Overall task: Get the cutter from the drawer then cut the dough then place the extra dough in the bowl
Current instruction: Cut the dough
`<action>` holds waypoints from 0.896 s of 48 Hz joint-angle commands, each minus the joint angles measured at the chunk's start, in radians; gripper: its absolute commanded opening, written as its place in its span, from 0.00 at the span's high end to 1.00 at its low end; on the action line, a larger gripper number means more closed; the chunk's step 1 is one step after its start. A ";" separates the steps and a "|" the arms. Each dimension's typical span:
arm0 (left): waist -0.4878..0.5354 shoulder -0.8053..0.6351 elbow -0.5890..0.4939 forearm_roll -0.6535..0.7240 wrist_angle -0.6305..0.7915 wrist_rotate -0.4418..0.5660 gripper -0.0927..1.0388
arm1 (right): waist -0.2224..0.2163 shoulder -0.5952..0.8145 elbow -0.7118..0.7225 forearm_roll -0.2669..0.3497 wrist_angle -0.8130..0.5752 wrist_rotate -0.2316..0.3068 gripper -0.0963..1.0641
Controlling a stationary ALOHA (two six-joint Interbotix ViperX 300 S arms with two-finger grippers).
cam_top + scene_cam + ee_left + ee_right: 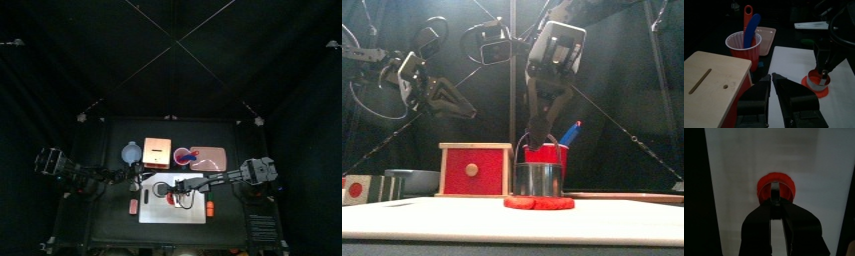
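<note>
A small black surface [114, 135] stands inside a dim booth. Behind the surface, a black back curtain [171, 60] hangs in loose folds. To the left and right of the surface, black side curtains [34, 120] close it in. Beyond the surface, everything lies in darkness.

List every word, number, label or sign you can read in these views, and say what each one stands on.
None can be read. The wooden box, red cup, metal cutter, red dough and white cutting board all show plain faces, with no print or label visible in any view.
</note>
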 commanded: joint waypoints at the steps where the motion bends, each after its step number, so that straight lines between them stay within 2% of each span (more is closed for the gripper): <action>1: -0.002 -0.003 -0.012 -0.003 -0.009 0.000 0.42 | -0.002 -0.017 -0.014 -0.002 -0.006 0.000 0.57; 14: -0.014 -0.002 -0.011 -0.014 -0.009 0.000 0.42 | 0.000 -0.012 -0.008 -0.020 -0.012 -0.003 0.53; 29: -0.017 -0.002 -0.014 -0.020 -0.009 0.000 0.42 | 0.006 -0.021 -0.006 -0.035 -0.032 -0.003 0.28; 43: -0.023 0.003 -0.031 -0.020 -0.011 0.000 0.41 | 0.006 -0.083 0.005 -0.043 -0.087 -0.005 0.26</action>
